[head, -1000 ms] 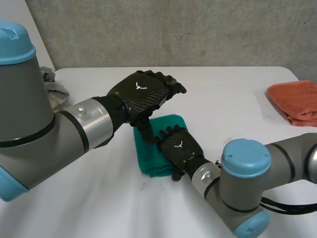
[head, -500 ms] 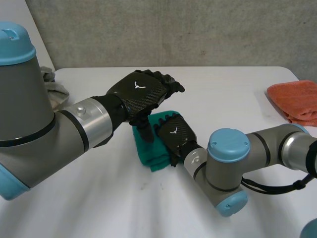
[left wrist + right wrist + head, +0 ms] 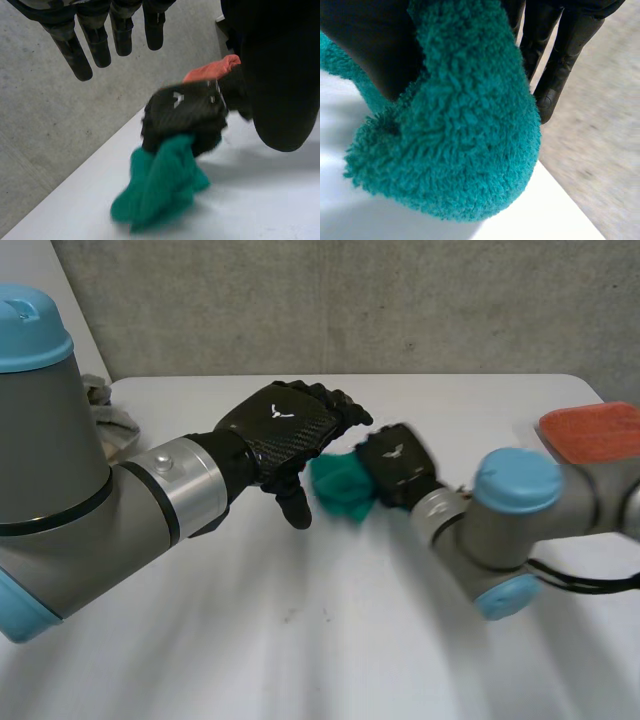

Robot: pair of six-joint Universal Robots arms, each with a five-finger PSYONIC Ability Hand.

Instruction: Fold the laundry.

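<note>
Green cloth (image 3: 340, 490); orange towel (image 3: 592, 430); white table (image 3: 300, 640); grey wall (image 3: 350, 300).

Towel (image 3: 340, 490) over bench (image 3: 300, 640) middle, bunched between right hand (image 3: 397, 465) fingers (image 3: 555, 60) and thumb. Right hand right of towel; left hand (image 3: 285, 430) just left of it, above bench. Folded cloth (image 3: 590, 430) at bench right edge, well apart. Crumpled cloth (image 3: 105, 410) at far left edge, behind left arm (image 3: 150, 490).
</note>
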